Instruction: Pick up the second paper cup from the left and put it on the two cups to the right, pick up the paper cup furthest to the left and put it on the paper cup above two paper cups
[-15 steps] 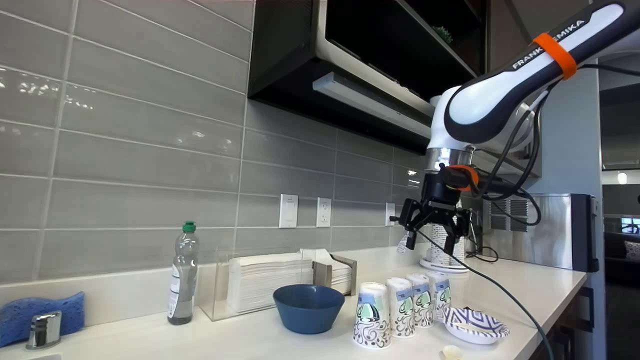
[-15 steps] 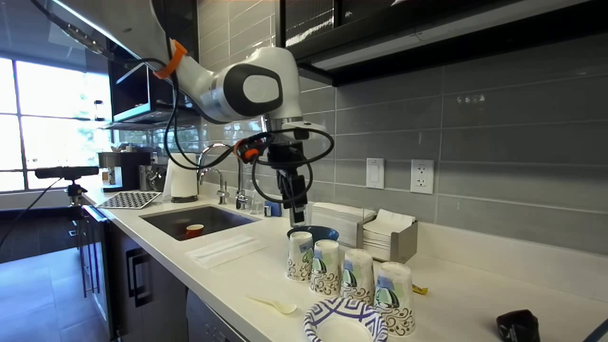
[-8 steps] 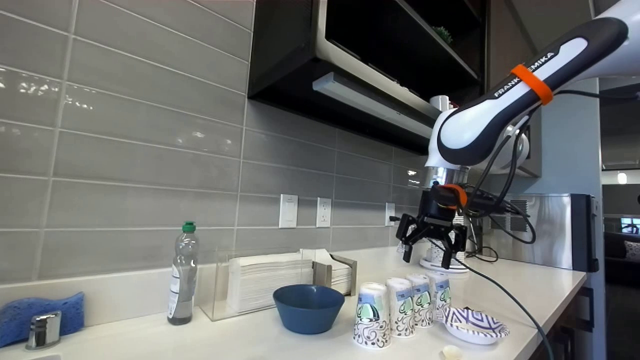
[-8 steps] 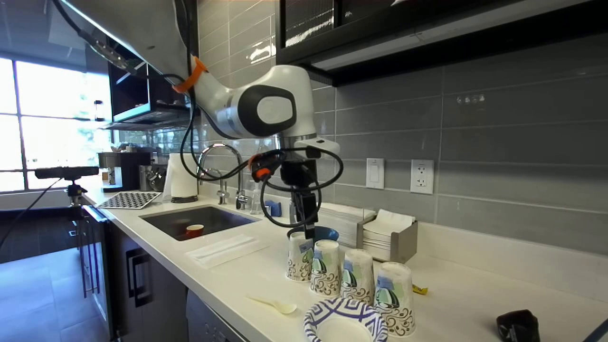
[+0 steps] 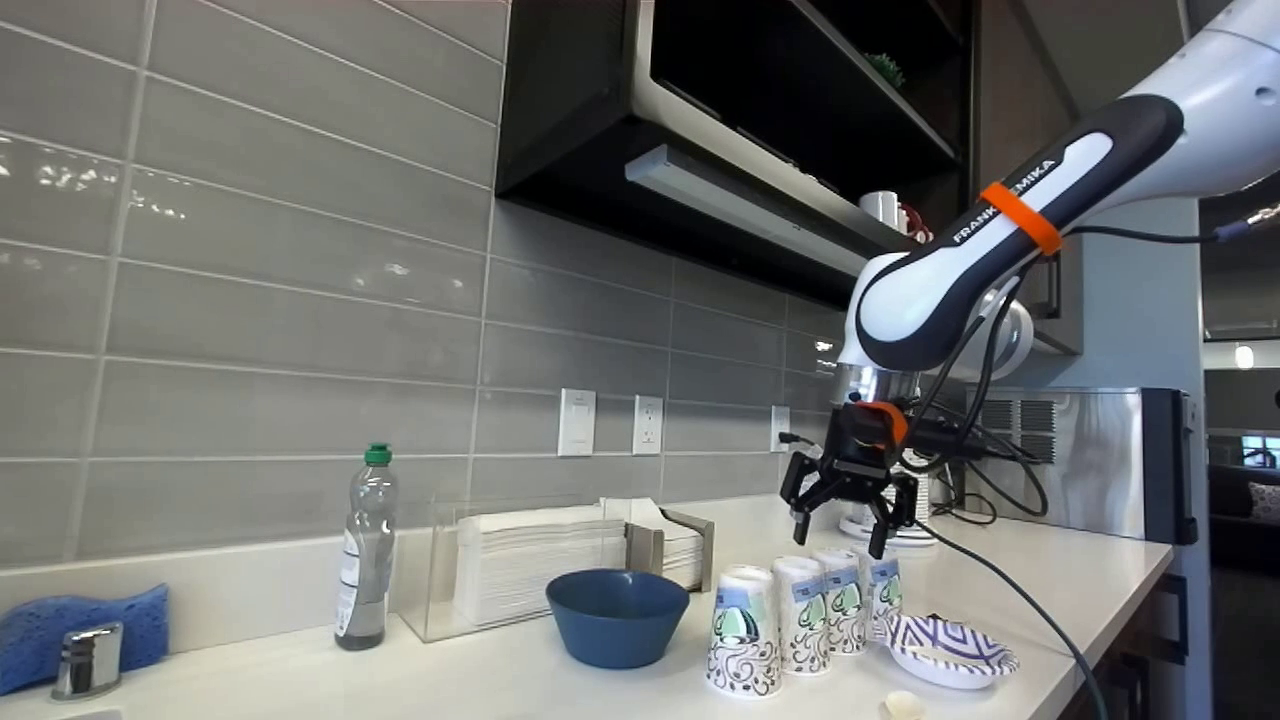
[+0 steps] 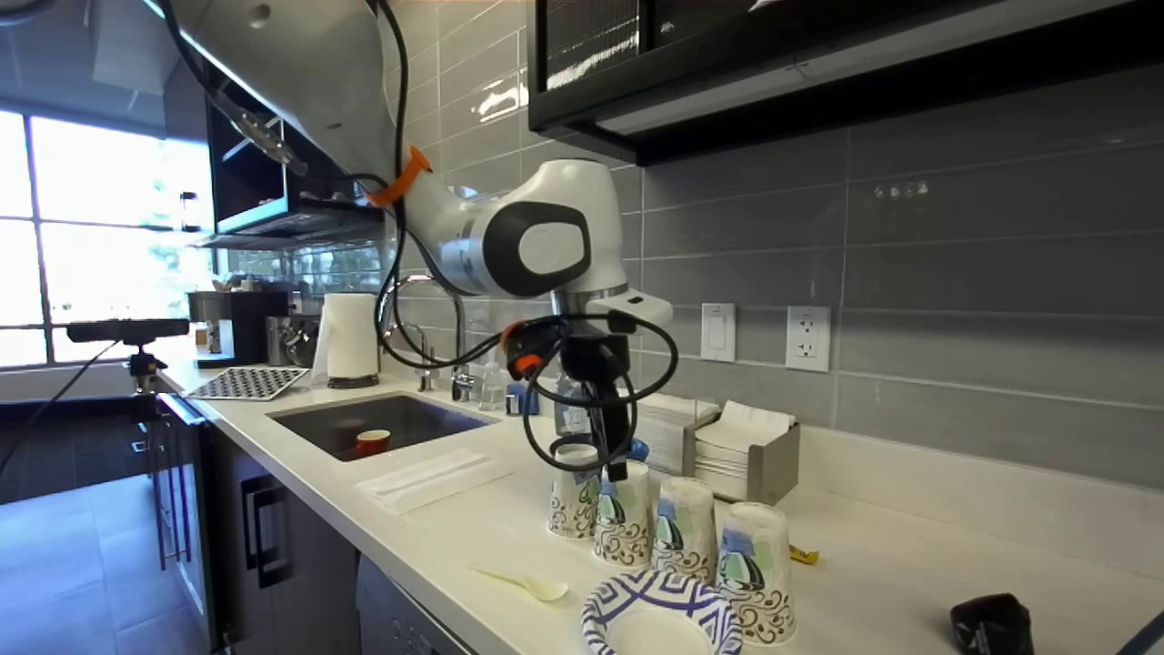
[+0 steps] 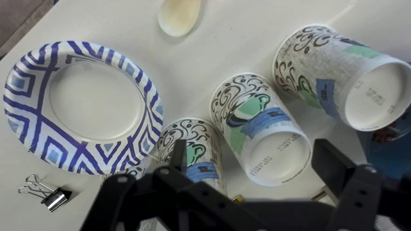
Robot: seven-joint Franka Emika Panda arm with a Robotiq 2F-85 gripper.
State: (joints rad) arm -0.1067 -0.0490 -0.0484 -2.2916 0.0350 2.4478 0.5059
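Note:
Several white paper cups with blue-green prints stand upside down in a row. The cup furthest left (image 5: 744, 635) (image 6: 573, 500) stands by the blue bowl. The second cup from the left (image 5: 802, 620) (image 6: 623, 518) shows its base in the wrist view (image 7: 277, 157). The two cups to the right (image 5: 846, 605) (image 6: 755, 573) stand by the patterned dish; in the wrist view, one (image 7: 192, 141) is partly behind a finger and the other is mostly hidden. My gripper (image 5: 839, 537) (image 7: 251, 152) is open and empty, above the row, its fingers either side of the second cup's base in the wrist view.
The patterned dish (image 5: 950, 655) (image 6: 600, 611) touches or nearly touches the rightmost cup. A blue bowl (image 5: 617, 620), napkin holder (image 6: 773, 459), spoon (image 6: 536, 587), binder clip (image 7: 56, 199) and soap bottle (image 5: 365, 560) are on the counter. A cabinet (image 5: 580, 150) hangs above.
My gripper has come down toward the cups, and moved toward the right in the exterior view with the sink. It stays open. The cups, bowl and dish have not moved.

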